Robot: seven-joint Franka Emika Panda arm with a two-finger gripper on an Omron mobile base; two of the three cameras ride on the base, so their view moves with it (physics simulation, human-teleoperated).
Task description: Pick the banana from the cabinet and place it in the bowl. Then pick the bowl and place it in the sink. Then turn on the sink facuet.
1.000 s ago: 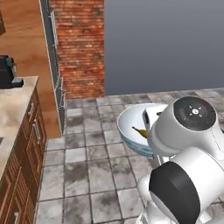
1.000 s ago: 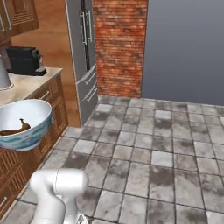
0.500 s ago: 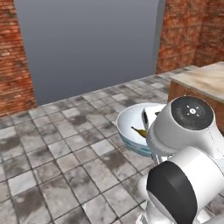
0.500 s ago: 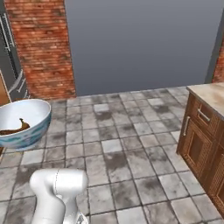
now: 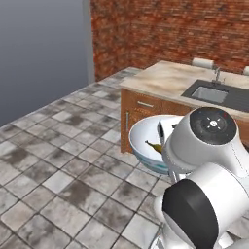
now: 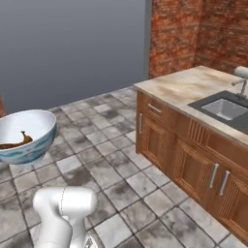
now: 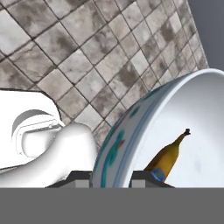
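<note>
The bowl, white inside with a blue pattern outside, hangs in the air above the tiled floor, just ahead of my arm. The banana lies inside it, dull yellow and brown. In the right base view the bowl is at the left edge with the banana in it. My gripper is shut on the bowl's rim, one finger on each side, and the banana lies just beyond. The sink and the sink facuet stand on the counter to the right.
A counter with a beige top and wooden doors with bar handles runs along the right. A brick wall stands behind it and a grey wall to the left. Grey tiled floor lies open between.
The whole scene has swung across both base views, so the camera has turned; the counter with the sink has come into view. The bowl stays in my gripper with the banana inside.
</note>
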